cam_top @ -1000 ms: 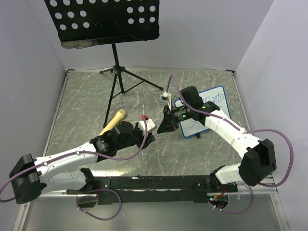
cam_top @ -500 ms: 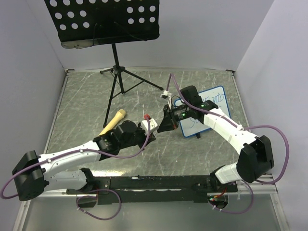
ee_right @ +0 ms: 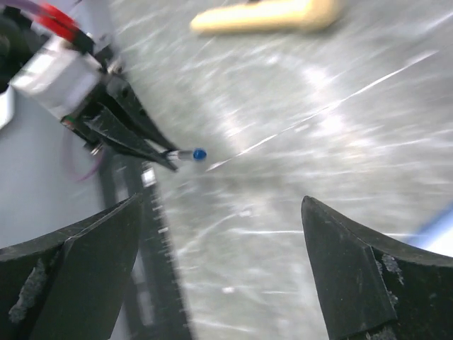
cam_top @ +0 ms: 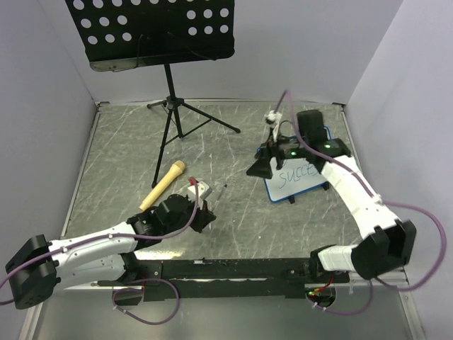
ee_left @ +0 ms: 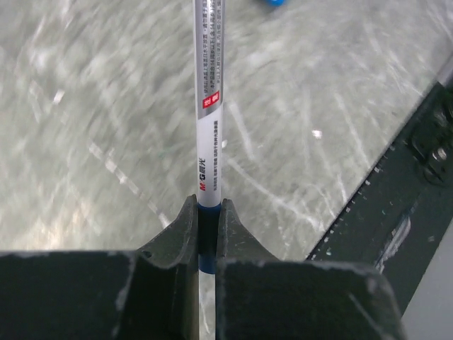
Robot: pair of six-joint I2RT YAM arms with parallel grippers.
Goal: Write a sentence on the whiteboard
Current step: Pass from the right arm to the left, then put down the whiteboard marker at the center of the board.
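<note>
Right claw [ee_right: 219,241] has sprung wide; left claw [ee_left: 207,212] pinches slim white marker [ee_left: 211,106].

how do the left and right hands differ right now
The left hand is shut on a pen; the right hand is open and holds nothing. The left hand sits toward the near side of the table, left of centre; the right hand is further back on the right, by the whiteboard. Both have black fingers.
</note>
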